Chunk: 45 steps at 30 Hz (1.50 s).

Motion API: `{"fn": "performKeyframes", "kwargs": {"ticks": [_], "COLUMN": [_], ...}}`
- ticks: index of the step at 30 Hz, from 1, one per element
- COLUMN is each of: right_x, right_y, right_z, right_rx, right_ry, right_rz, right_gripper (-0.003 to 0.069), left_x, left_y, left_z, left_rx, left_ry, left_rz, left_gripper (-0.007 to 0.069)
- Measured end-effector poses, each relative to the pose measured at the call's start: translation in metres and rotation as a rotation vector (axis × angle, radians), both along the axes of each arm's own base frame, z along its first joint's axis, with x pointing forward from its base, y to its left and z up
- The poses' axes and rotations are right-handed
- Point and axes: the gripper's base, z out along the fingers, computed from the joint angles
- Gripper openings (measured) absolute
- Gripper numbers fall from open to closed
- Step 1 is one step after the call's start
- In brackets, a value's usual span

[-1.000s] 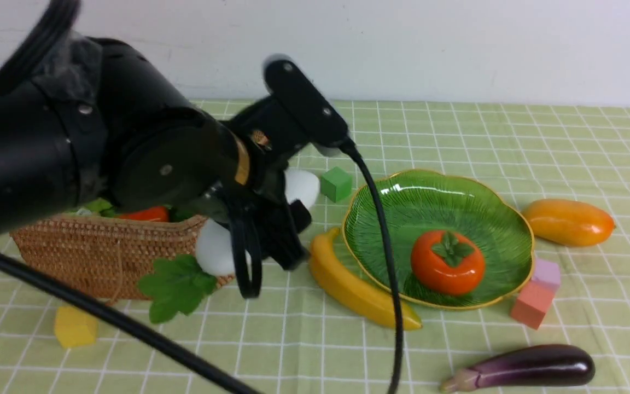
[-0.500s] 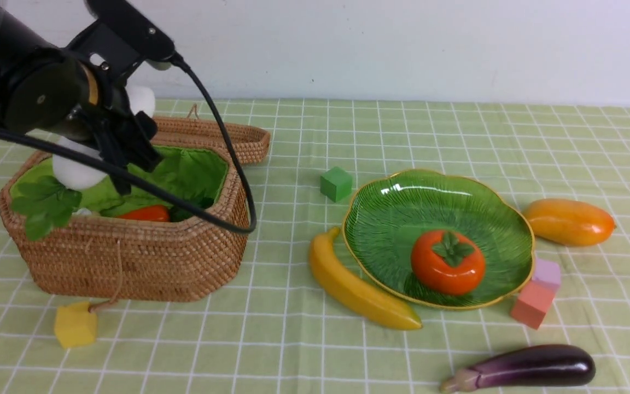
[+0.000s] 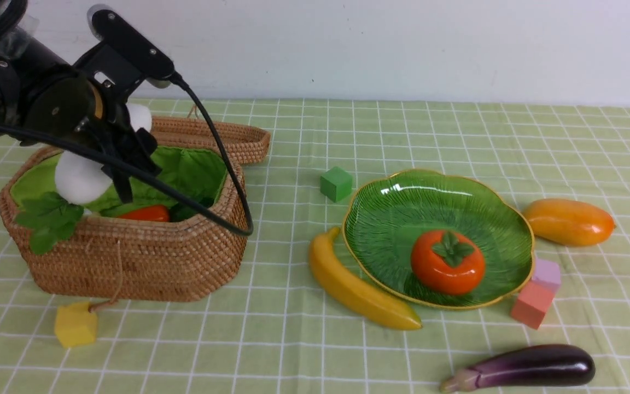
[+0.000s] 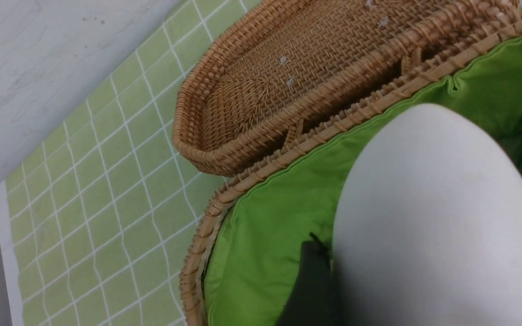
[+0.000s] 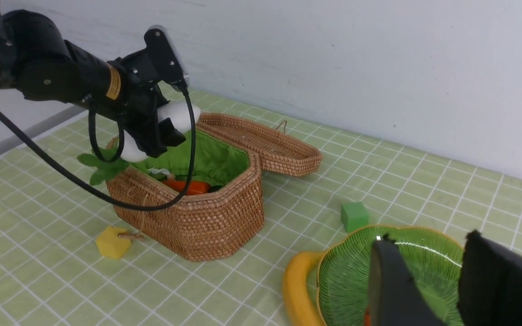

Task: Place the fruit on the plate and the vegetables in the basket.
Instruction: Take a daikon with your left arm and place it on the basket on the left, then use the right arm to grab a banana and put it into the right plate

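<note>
My left gripper point(image 3: 129, 164) was opening around the white oblong radish with green leaves point(image 3: 77, 178) at upper left, over the brown woven wicker basket point(image 3: 145, 257); right gripper point(image 5: 426, 253), jaws apart, hung above the glossy green gold-rimmed plate point(image 5: 351, 262).

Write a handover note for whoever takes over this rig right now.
Left gripper: opening around the radish, held over the basket.
Right gripper: open, empty, by the plate.
Done: carrot in basket, persimmon on plate.
Left to do: release radish into basket; move the eggplant to basket; move the banana, lying against the plate's left rim, and the mango, just right of the plate, onto it.
</note>
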Motion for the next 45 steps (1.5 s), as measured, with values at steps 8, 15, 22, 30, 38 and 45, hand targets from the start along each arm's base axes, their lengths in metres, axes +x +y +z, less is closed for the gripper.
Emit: {"fn": "performKeyframes", "kwargs": {"ticks": [8, 15, 22, 30, 38, 45], "right_x": [0.000, -0.001, 0.024, 0.094, 0.153, 0.202], "right_y": [0.000, 0.001, 0.013, 0.044, 0.105, 0.172], "right_z": [-0.001, -0.004, -0.023, -0.064, -0.088, -0.135], "right_rx": [-0.003, -0.021, -0.122, -0.264, -0.405, -0.596], "right_ry": [0.005, 0.036, 0.237, 0.518, 0.644, 0.761], "right_rz": [0.002, 0.014, 0.064, 0.141, 0.294, 0.396], "right_gripper": [0.0238, 0.0238, 0.0237, 0.0107, 0.0027, 0.0111], "left_x": [-0.012, -0.065, -0.150, -0.230, -0.275, -0.282], "left_y": [0.003, -0.015, -0.028, -0.008, 0.021, 0.026], "left_z": [0.020, 0.073, 0.098, 0.059, 0.030, 0.026], "left_rx": [-0.025, -0.295, -0.518, -0.708, -0.802, -0.811], "left_ry": [-0.048, -0.120, -0.087, -0.047, -0.163, -0.185], "left_rz": [0.005, 0.039, -0.041, -0.159, -0.210, -0.218], "left_gripper": [0.0623, 0.0298, -0.0013, -0.0013, -0.0013, -0.0013]}}
